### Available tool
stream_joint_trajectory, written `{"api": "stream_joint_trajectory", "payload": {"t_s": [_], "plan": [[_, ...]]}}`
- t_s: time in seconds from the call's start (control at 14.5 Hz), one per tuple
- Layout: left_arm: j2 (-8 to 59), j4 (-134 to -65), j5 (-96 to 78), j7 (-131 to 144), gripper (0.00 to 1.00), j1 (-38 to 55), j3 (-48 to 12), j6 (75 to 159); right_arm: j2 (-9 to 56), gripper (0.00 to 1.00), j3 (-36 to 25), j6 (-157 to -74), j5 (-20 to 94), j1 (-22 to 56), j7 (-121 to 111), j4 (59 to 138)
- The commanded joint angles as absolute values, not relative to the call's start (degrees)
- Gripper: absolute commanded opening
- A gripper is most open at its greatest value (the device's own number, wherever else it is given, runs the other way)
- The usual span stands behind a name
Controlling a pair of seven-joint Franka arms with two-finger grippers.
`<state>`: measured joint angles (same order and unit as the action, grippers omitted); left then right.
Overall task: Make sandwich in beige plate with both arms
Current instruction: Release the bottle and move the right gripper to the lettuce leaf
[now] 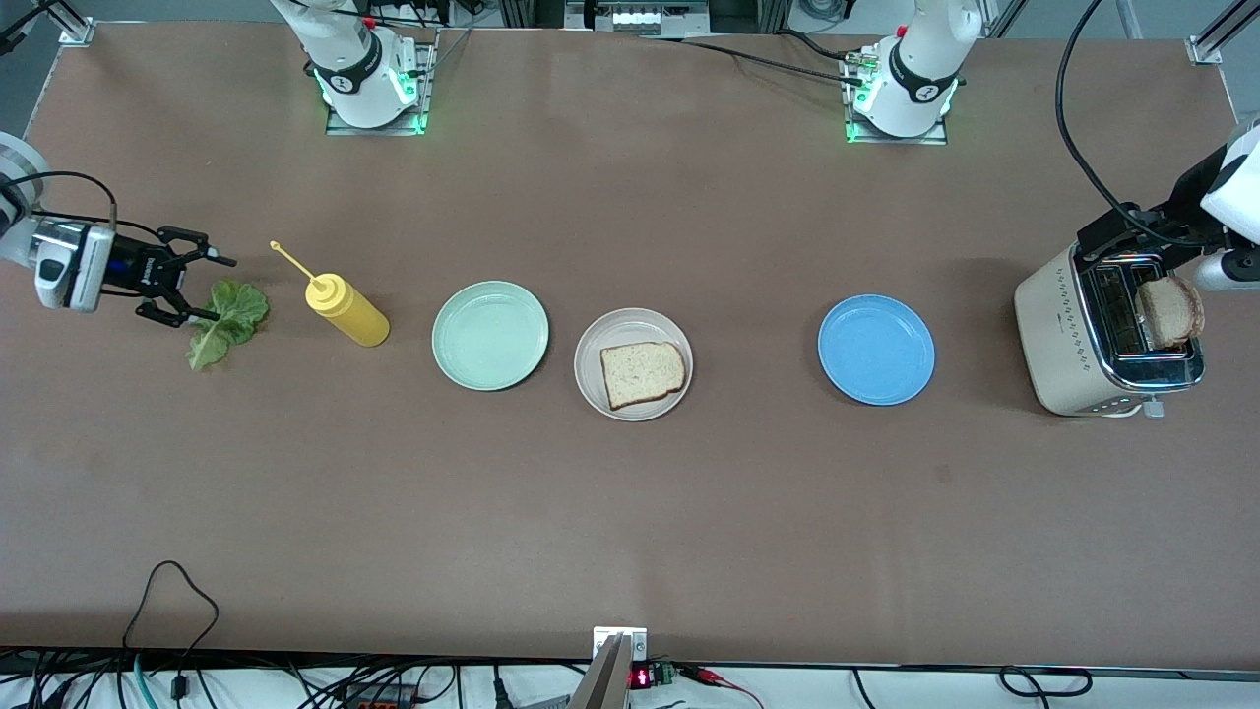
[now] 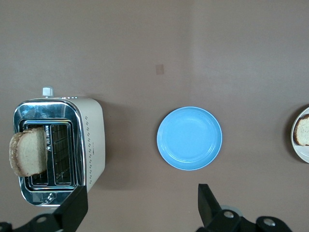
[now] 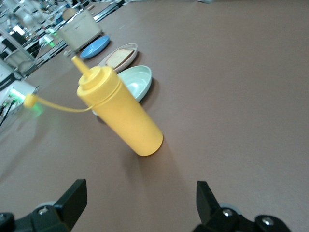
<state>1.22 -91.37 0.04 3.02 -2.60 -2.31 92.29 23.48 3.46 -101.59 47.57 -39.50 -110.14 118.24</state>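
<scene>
The beige plate (image 1: 630, 320) sits mid-table with one bread slice (image 1: 642, 373) lying on it. A second bread slice (image 1: 1171, 310) sticks up out of the toaster (image 1: 1068, 335) at the left arm's end; it also shows in the left wrist view (image 2: 28, 151). The green lettuce leaf (image 1: 228, 320) lies on the table at the right arm's end. My right gripper (image 1: 222, 289) is open and empty, well above the table near the leaf. My left gripper (image 2: 141, 205) is open and empty, up over the table between the toaster and the blue plate.
A yellow squeeze bottle (image 1: 346, 310) stands between the lettuce and a mint-green plate (image 1: 490, 335). A blue plate (image 1: 876, 350) lies between the beige plate and the toaster. The left arm (image 1: 1226, 187) reaches in above the toaster.
</scene>
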Motion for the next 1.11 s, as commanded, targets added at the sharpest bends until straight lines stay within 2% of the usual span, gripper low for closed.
{"api": "stream_joint_trajectory", "payload": {"t_s": [0.0,0.41,0.62,0.83,1.04], "plan": [[1.05,-91.32,0.44,2.37,1.0,-2.99,-2.64,92.55,22.16,1.0,4.31,-103.26,45.27,-39.03,-98.04,115.67],[1.05,-91.41,0.35,2.37,1.0,-2.99,-2.64,92.46,19.34,1.0,9.57,-111.16,42.37,-38.85,-74.59,114.52],[0.97,-91.49,0.35,2.37,1.0,-2.99,-2.64,92.11,17.85,1.0,11.77,-114.07,37.46,-38.41,-60.68,114.52],[1.05,-91.49,0.35,2.37,1.0,-2.99,-2.64,92.28,16.96,1.0,13.7,-120.65,27.64,-37.36,-46.11,114.52],[0.88,-91.93,0.35,2.46,1.0,-3.08,-2.64,92.2,16.96,1.0,14.67,-123.3,17.11,-37.09,-29.97,114.61]]}}
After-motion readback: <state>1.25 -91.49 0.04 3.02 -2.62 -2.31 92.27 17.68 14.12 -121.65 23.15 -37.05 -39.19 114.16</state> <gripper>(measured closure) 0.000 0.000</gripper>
